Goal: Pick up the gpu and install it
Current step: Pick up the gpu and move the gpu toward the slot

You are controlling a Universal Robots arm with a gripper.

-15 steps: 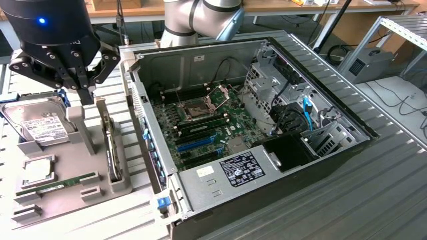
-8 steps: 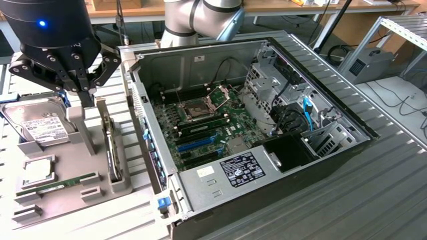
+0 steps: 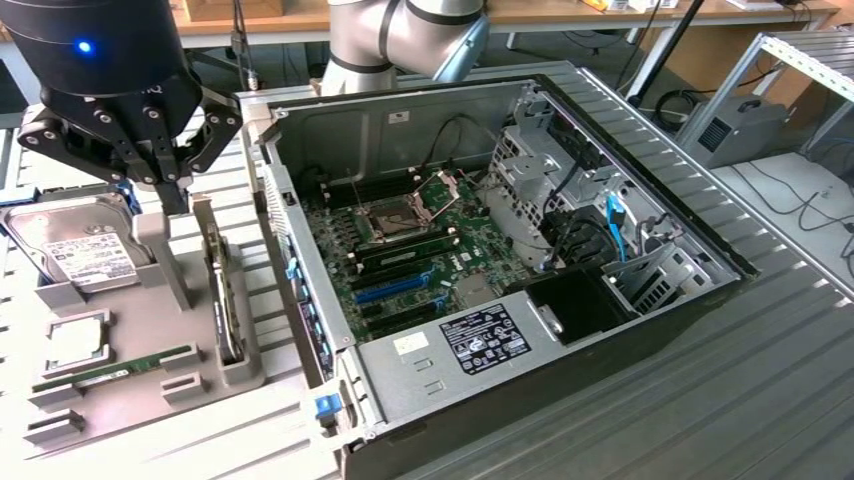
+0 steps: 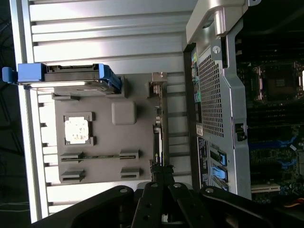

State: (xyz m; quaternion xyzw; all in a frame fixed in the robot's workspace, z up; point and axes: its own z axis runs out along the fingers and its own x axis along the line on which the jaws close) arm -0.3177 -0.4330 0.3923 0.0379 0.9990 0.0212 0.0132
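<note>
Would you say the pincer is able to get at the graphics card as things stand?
Probably yes: the graphics card stands on edge in the tray, nothing over it, though the pincer is shut.

Your bench (image 3: pixel 747 400) is built of long ribbed grey metal slats (image 4: pixel 104 33), and you can see the light glaring white off them toward the exterior view's lower left. Behind it, a wooden desk top (image 3: pixel 561 12) runs across the back of the room. At the exterior view's right, a bare metal rack (image 3: pixel 801 50) stands on the pale floor (image 3: pixel 801 250). A grey box (image 3: pixel 741 125) sits beside the rack, and dark cables (image 3: pixel 798 205) trail loosely over the floor near it.
</note>
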